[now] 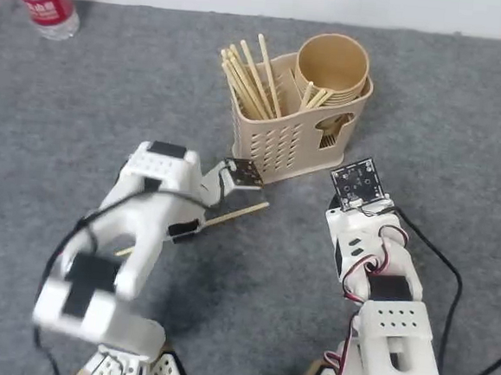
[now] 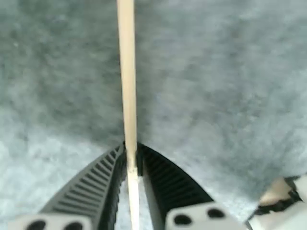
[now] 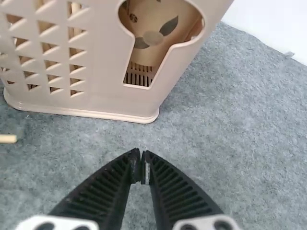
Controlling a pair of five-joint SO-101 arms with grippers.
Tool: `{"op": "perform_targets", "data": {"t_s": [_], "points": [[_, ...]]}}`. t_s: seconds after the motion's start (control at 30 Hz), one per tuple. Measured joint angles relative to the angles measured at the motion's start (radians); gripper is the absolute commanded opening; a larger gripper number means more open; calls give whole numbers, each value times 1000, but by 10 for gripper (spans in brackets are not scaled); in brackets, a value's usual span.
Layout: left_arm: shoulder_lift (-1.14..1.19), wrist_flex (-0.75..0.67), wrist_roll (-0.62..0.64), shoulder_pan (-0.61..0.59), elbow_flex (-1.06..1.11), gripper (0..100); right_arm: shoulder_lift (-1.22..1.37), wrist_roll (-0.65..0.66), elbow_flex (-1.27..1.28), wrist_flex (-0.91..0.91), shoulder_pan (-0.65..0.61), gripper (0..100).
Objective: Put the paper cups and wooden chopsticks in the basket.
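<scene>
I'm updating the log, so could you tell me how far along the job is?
Done: the paper cups and a bunch of chopsticks stand in the basket. In hand: the left gripper is shut on one loose chopstick in front of the basket. Left: getting it into the basket. The right gripper is shut, empty.

Chopstick before basket, cups inside

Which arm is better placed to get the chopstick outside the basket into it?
Left. The left gripper is shut on the chopstick; the right gripper is shut on nothing, facing the basket.
</scene>
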Motion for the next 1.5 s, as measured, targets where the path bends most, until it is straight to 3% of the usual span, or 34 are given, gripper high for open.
{"op": "perform_targets", "data": {"t_s": [0.23,0.37,0.5,0.67,0.8,0.9,1.17,1.37,1.5], "points": [[-557,98,0,144,253,11,0,0,0,0,0,9],[-893,233,29,201,216,12,0,0,0,0,0,9],[-1112,219,173,221,40,12,0,0,0,0,0,9],[-1145,-114,562,222,-121,13,0,0,0,0,0,9],[-1092,-506,942,227,-92,13,0,0,2,0,0,9],[-984,-776,1117,230,-15,13,0,0,3,0,0,9],[-623,-1243,1175,236,78,13,0,0,3,0,0,9],[-382,-1416,1174,238,80,13,0,3,46,-89,0,10],[-338,-1441,1174,209,80,37,0,64,83,-149,0,11]]}}
